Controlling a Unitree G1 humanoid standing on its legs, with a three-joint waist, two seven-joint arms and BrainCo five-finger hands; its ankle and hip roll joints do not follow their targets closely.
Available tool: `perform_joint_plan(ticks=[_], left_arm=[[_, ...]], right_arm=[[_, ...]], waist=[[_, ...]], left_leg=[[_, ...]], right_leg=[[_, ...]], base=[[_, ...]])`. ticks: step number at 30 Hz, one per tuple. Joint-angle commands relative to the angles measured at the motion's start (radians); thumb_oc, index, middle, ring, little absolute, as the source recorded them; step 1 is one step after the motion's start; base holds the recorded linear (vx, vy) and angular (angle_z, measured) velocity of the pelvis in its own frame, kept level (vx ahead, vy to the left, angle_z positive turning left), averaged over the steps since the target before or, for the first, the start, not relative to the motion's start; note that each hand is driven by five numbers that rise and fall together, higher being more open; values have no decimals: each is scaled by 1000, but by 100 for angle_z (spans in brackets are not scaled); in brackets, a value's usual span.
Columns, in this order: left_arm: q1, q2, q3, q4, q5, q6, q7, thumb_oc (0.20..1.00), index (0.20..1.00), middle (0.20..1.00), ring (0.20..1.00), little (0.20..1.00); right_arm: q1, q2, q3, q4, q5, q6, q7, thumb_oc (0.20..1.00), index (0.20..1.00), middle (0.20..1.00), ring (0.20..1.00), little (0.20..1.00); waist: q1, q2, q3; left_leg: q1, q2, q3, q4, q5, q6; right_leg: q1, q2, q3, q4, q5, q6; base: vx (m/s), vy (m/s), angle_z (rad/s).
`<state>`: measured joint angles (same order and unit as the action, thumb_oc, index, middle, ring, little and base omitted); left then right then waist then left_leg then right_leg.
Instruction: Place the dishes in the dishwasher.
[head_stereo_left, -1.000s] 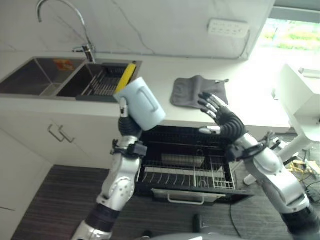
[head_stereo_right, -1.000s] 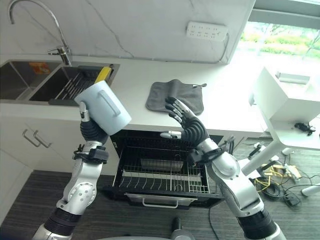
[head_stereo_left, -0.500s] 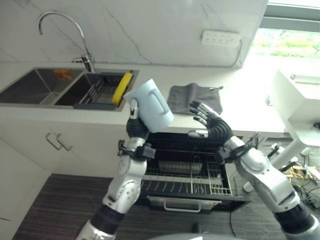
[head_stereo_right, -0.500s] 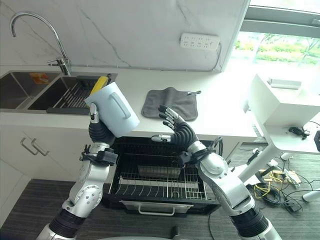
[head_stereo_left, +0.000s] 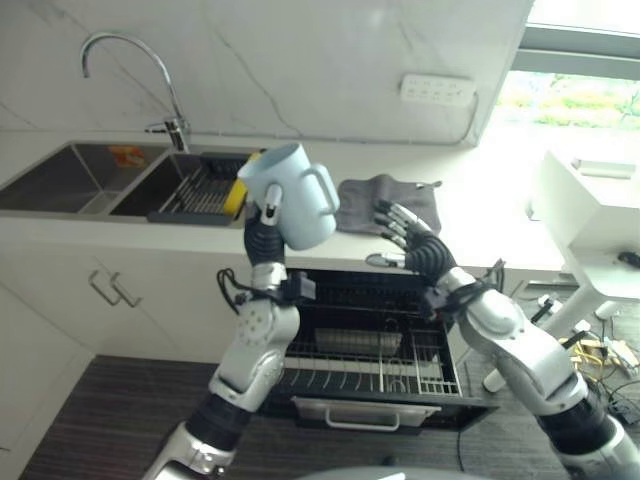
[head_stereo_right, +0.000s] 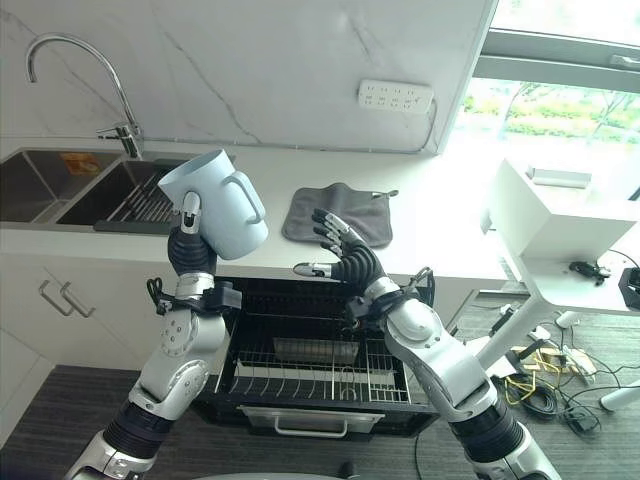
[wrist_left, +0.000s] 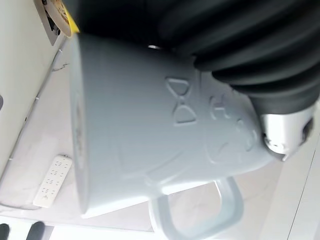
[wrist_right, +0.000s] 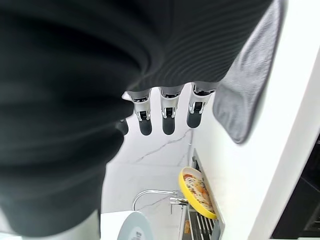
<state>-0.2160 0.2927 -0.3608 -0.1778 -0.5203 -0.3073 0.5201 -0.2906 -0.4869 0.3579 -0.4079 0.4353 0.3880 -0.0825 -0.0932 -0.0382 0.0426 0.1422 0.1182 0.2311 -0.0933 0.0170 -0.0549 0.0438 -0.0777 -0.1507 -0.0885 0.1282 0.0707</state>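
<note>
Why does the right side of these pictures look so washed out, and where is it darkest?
Eye views: daylight through the window floods the white counter beside it, so that corner glares, while the open dishwasher below stays dark. Left wrist view: the pale blue mug in the left hand is evenly lit. Right wrist view: the right hand looks shaded against the bright counter.

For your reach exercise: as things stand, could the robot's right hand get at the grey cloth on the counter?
Probably yes. The right hand hovers open just in front of the grey cloth, nothing between them; the left hand holds the blue mug off to the side.
</note>
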Motion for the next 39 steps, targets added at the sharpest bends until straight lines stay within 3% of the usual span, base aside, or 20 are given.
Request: perform_joint_plan(ticks=[1, 6, 9, 14, 19, 26, 32, 39], left_arm=[[-125, 28, -34, 42, 102, -43, 35, 200, 200, 200, 200, 200], [-119, 18, -61, 54, 112, -57, 40, 200, 200, 200, 200, 200], [-125, -9, -83, 158, 118, -135, 11, 200, 200, 200, 200, 200], [-125, -36, -113, 259, 136, -230, -7, 200, 200, 200, 200, 200], [-121, -50, -137, 293, 138, -261, -40, 200, 200, 200, 200, 200], [-118, -58, -166, 268, 126, -250, -58, 200, 200, 200, 200, 200], [-137, -35, -168, 158, 99, -183, -46, 200, 200, 200, 200, 200], [-135, -23, -169, 90, 94, -148, -31, 200, 200, 200, 200, 200]], right_arm=[[-102, 48, 7, -2, 11, -41, -13, 1000, 1000, 1000, 1000, 1000], [-125, 58, 21, 8, 45, -62, 16, 1000, 1000, 1000, 1000, 1000], [-143, 70, 38, 26, 71, -104, 36, 1000, 1000, 1000, 1000, 1000], [-171, 76, 60, 53, 108, -117, 58, 1000, 1000, 1000, 1000, 1000], [-188, 97, 73, 86, 146, -143, 70, 1000, 1000, 1000, 1000, 1000], [-208, 126, 91, 115, 130, -159, 76, 1000, 1000, 1000, 1000, 1000], [-196, 136, 107, 136, 94, -162, 50, 1000, 1000, 1000, 1000, 1000], [-185, 121, 104, 103, 80, -149, 61, 1000, 1000, 1000, 1000, 1000]], waist=[[9, -20, -17], [14, -24, -17], [9, -24, -22], [7, -25, -29], [10, -28, -35], [19, -30, -37], [24, -28, -33], [19, -26, -26]], left_leg=[[11, -6, 7, 6, -8, 14], [13, -5, 7, 6, -10, 14], [16, -4, 16, 6, -11, 14], [20, -6, 21, 6, -14, 15], [21, -6, 23, 6, -16, 16], [20, -8, 17, 6, -20, 19], [16, -9, 11, 6, -21, 21], [15, -11, 9, 6, -23, 22]], right_leg=[[71, -16, 31, 1, -43, 39], [72, -18, 28, 1, -42, 40], [72, -18, 33, 1, -40, 39], [73, -20, 37, 1, -39, 39], [74, -23, 36, 1, -39, 42], [72, -26, 37, 1, -39, 44], [71, -28, 32, 1, -40, 46], [68, -27, 35, 1, -39, 48]], base=[[0, 0, 0], [0, 0, 0], [0, 0, 0], [0, 0, 0], [0, 0, 0], [0, 0, 0], [0, 0, 0], [0, 0, 0]])
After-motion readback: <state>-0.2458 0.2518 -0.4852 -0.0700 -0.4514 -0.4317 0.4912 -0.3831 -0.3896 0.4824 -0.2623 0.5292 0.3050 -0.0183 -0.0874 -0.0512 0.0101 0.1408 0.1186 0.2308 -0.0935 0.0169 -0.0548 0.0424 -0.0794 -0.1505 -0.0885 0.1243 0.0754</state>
